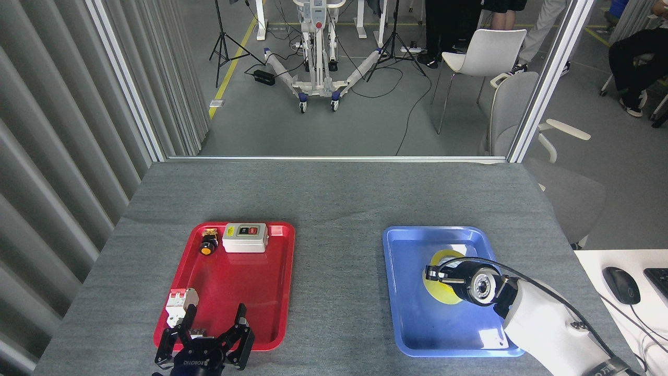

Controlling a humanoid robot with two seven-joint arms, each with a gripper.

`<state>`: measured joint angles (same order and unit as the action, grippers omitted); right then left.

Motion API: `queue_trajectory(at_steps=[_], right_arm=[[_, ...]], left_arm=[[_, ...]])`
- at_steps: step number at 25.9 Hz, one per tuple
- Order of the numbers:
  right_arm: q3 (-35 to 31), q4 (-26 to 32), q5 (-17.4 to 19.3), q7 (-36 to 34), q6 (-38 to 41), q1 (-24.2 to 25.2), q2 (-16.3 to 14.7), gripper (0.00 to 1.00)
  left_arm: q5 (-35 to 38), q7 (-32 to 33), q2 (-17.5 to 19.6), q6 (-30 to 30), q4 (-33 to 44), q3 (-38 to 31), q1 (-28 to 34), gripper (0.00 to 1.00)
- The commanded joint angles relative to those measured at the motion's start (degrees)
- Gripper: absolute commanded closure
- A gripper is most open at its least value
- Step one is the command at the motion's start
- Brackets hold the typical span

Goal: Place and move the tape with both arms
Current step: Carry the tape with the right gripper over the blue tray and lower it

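Observation:
The tape [440, 290], a yellow roll, is low inside the blue tray [407, 292], near its centre, slightly toward the back. Most of the roll is hidden behind my right gripper [437, 275]. That gripper comes in from the lower right and its black fingers are shut on the roll's rim. Whether the roll rests on the tray floor I cannot tell. My left gripper [210, 334] is at the bottom left over the front edge of the red tray [245, 297]. Its fingers are spread open and hold nothing.
The red tray holds a white switch box [245, 237], a yellow-capped black push button [207, 245] and a white circuit breaker [180, 305], which sits close to my left fingers. A black mouse [621, 284] lies on a white desk at the right. Chairs stand beyond the table's far edge.

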<state>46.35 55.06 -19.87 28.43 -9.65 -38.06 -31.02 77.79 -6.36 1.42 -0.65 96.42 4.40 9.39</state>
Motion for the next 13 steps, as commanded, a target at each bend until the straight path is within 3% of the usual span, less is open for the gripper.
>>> queue_trajectory(at_steps=[1, 10, 13], right_arm=[[0.32, -0.48, -0.08, -0.22, -0.28, -0.17, 0.43, 0.96], [0.15, -0.57, -0.7, -0.31, -1.69, 0.1, 1.13, 0.43], [-0.21, -0.48, -0.78, -0.39, -1.33, 0.18, 1.05, 0.19]], left_arm=[[0.0, 0.12, 0.07, -0.05, -0.45, 0.0, -0.24, 0.0], [0.08, 0.2, 0.42, -0.05, -0.45, 0.0, -0.95, 0.0], [0.08, 0.2, 0.51, -0.05, -0.45, 0.0, -0.95, 0.0]])
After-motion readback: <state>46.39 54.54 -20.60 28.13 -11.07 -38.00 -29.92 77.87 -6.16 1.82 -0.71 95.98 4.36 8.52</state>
